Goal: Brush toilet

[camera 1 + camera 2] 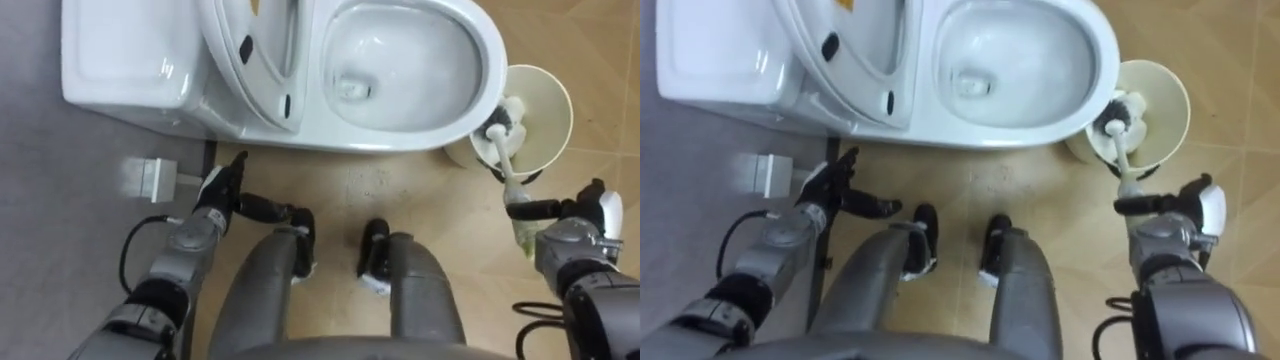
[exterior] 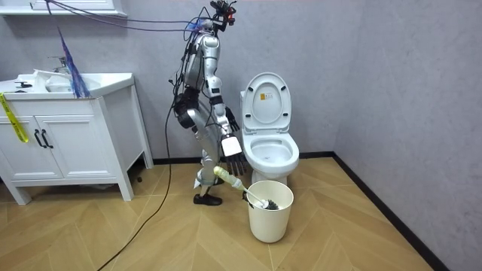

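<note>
The right hand (image 1: 588, 215) is open beside the slim white brush (image 1: 508, 165). Its bristly head sits inside the round cream bucket (image 1: 548, 105), beside the glossy oval toilet (image 1: 470, 50). The left hand (image 1: 222, 188) hangs with its fingers straight.

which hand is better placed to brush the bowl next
Right: the right hand is open beside the toilet brush, its head in the bucket beside the toilet bowl. The left hand is open and empty by the tank.

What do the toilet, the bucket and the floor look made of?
Toilet: glazed ceramic, judging by its glossy white highlights. Bucket: probably plastic, with a matte cream, thin wall. Floor: wood or wood-look planks in a herringbone pattern; I cannot tell which.
</note>
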